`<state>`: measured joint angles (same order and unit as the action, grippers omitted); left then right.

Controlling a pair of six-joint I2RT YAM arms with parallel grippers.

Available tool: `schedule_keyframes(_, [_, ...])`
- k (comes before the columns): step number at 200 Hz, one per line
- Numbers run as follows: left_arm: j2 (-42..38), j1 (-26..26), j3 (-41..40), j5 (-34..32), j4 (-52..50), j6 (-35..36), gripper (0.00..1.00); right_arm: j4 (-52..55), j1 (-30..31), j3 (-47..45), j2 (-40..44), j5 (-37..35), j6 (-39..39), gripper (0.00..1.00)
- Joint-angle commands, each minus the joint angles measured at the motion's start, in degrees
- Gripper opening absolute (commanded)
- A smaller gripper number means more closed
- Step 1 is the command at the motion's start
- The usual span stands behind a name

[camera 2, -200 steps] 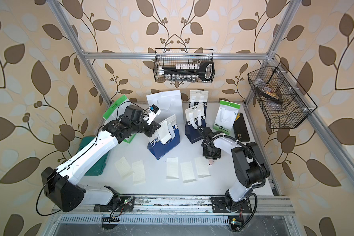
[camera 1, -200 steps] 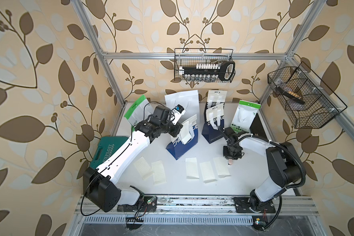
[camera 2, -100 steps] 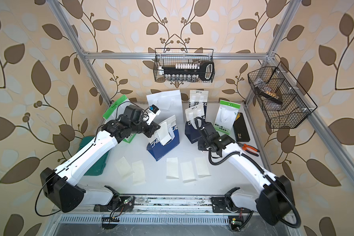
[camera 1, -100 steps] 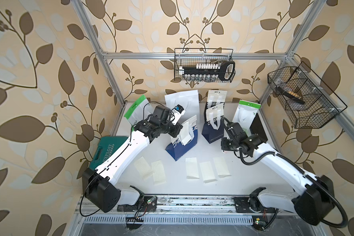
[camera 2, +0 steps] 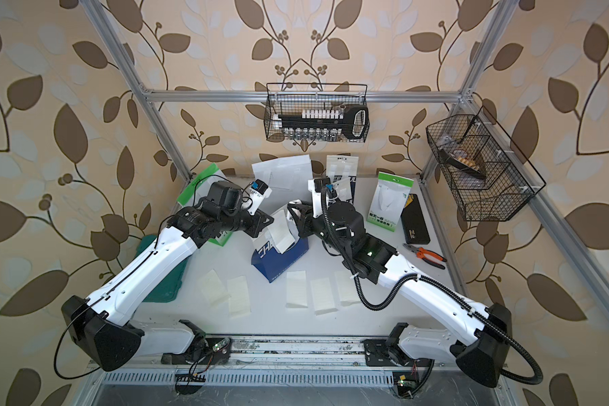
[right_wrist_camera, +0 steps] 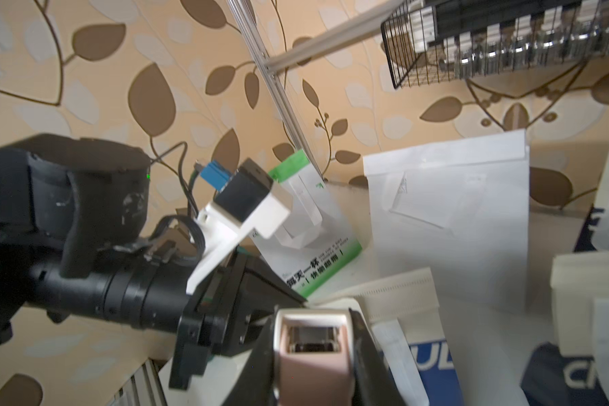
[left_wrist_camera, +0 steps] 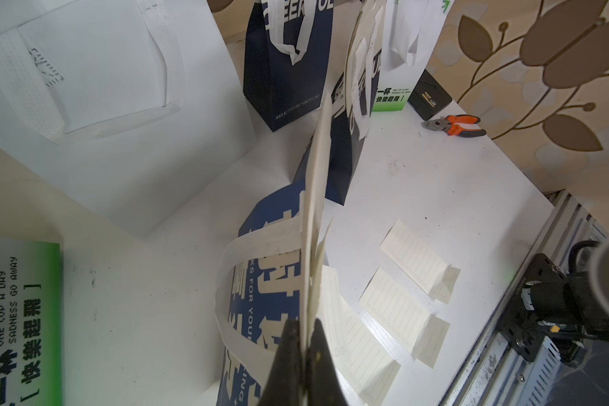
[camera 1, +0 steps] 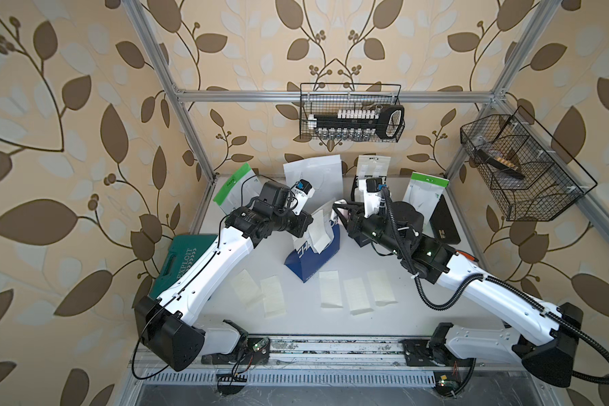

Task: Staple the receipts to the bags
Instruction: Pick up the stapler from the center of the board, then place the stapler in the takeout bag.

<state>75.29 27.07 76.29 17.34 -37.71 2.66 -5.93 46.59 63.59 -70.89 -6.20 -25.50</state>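
One receipt [camera 1: 319, 230] held to the blue bag [camera 1: 313, 262], stapler [right_wrist_camera: 312, 355] alongside.
Left jaws pinch tight on the receipt at the bag's top, mid-tabletop [camera 1: 303, 321]; right jaws grip the pink stapler just beside it; five loose receipts [camera 1: 331, 288] lie flat in front.

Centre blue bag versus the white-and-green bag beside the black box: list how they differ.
The centre blue bag is navy with white lettering; the white-and-green bag is white with a green top band. The blue bag has a receipt pinched at its top by the left claw; the green one stands free, no receipt showing. Both have white handles.
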Motion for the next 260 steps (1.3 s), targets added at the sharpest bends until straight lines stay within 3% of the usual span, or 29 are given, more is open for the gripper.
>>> schedule_keyframes(1, [-1.59, 0.35, 0.19, -1.58, -1.21, -1.51, 0.0, -15.79, -0.19, -2.87, -2.9, 0.0, -1.02, 0.0])
schedule_keyframes(50, [-2.72, -1.11, 2.02, -0.55, -2.65, -4.17, 0.0, -22.86, -0.53, -0.92, -8.82, 1.48, -1.38, 0.0])
schedule_keyframes(115, [-4.2, -7.9, 0.55, 12.89, -0.56, -8.1, 0.0, -23.11, -1.05, 3.03, -13.68, 3.43, -1.44, 0.0])
schedule_keyframes(195, [-4.38, -8.0, 0.79, 16.47, -0.88, -9.42, 0.0, -21.51, -0.72, 7.38, -17.73, 5.18, -1.44, 0.0])
schedule_keyframes(260, [-4.41, -8.26, 0.96, 15.8, -1.13, -9.86, 0.0, -18.87, 0.31, 7.77, -18.41, 4.82, -1.53, 0.0])
